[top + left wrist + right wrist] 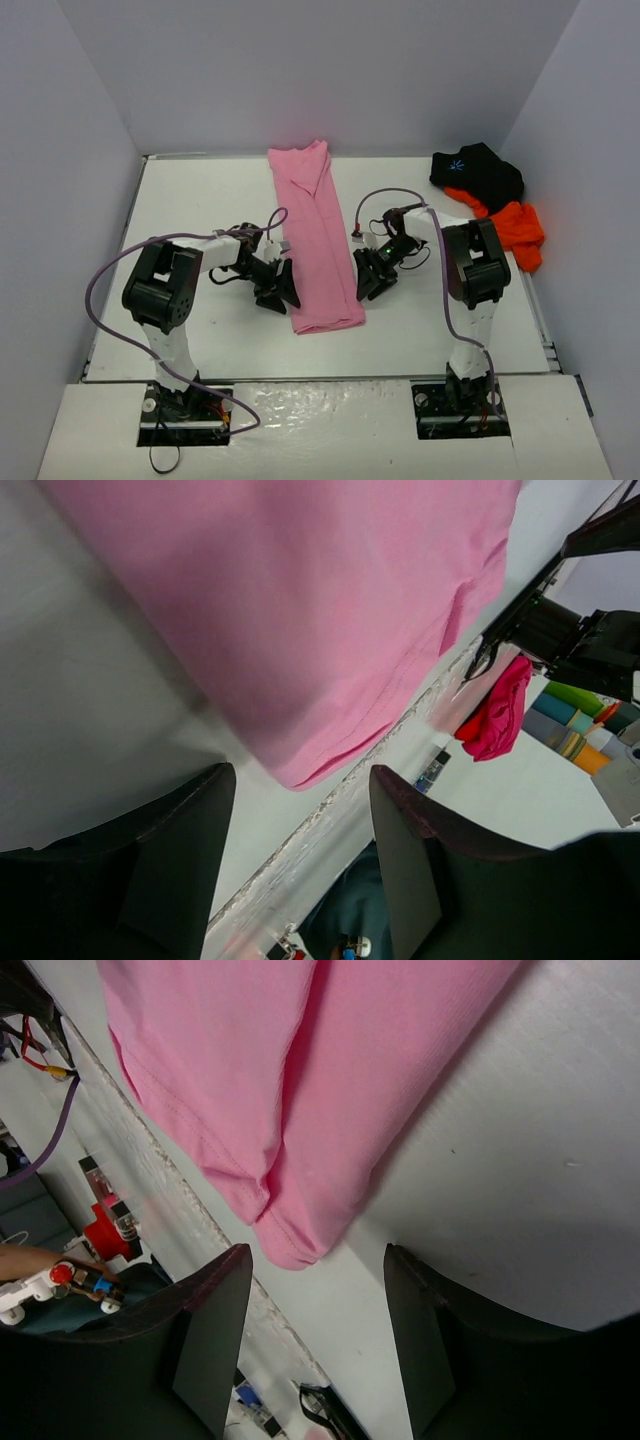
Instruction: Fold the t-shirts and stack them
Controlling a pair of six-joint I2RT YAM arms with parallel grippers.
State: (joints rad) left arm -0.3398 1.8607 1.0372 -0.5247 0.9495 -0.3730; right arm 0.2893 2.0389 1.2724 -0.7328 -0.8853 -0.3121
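T-shirts number three here, and only the pink t-shirt [315,240] is being worked on. The left gripper [278,288] sits low at 9 o'clock of that shirt's near end, with its jaws spread and nothing between them. The shirt lies at the centre of the table [200,200], already narrowed into a long strip running from 12 to 6 o'clock, collar end far and hem near. The right gripper [370,278] mirrors the left at 3 o'clock, also about half open and empty. This flanking pose probably sets each one up to take a hem corner and carry it toward the collar. The black t-shirt [480,172] and the orange t-shirt [515,230] wait crumpled and touching at 2 o'clock, out of the way. Only the overhead view shows those two and the strip's full length. The wrist views add what it cannot: each hem corner lies just ahead of the open fingers, not yet touched, and the right wrist view shows doubled layers at the hem [290,1230].
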